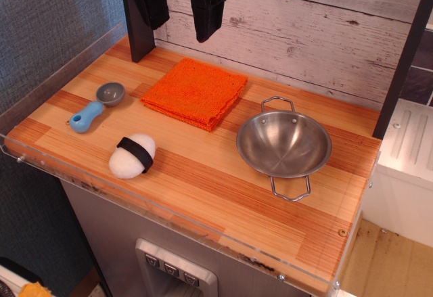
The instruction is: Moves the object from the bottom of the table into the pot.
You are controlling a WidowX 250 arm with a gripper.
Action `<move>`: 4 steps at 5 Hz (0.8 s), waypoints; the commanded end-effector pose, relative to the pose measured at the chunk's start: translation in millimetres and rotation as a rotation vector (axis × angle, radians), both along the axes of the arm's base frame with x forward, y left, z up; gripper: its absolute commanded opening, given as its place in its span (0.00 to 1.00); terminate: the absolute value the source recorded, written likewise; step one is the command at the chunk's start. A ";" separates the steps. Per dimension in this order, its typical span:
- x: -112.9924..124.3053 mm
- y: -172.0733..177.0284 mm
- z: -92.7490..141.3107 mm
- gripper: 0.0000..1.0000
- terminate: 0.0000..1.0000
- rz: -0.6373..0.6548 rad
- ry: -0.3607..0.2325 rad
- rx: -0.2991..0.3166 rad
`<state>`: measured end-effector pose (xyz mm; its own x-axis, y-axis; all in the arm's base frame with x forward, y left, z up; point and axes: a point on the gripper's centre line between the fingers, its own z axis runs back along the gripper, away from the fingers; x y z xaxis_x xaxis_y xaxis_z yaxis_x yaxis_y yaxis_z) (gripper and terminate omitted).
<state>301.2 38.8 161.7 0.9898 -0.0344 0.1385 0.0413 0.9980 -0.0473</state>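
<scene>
The object, a white rounded rice-ball toy with a black band across its middle, lies on its side in the lower left of the frame, close to the near edge of the tabletop and just inside the clear acrylic rim. Nothing touches it; open wood surrounds it, which leaves room for a grasp from above. The pot, a shiny steel pan with two wire loop handles, sits upright and empty to the right of centre, well apart from the object, mouth up to receive a drop. A blue-handled grey scoop lies to the upper left of the object, near but not touching. A folded orange cloth rests flat toward the back. The end effector hangs at the top of the frame, raised above the rear of the tabletop, its two dark fingers spread apart and holding nothing. Judged from this layout, the transfer has not begun; the approach to the object is the step pending.
</scene>
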 end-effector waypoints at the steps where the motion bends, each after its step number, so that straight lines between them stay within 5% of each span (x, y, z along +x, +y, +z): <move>1: 0.0 0.0 0.0 1.00 0.00 0.000 0.000 0.000; 2: -33.6 4.5 -9.1 1.00 0.00 -0.115 -0.101 -0.066; 3: -57.6 12.2 -11.0 1.00 0.00 -0.163 -0.155 0.004; 4: -68.8 28.7 -26.6 1.00 0.00 -0.155 -0.139 0.059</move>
<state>229.6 65.3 128.3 0.9513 -0.1908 0.2420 0.1931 0.9811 0.0146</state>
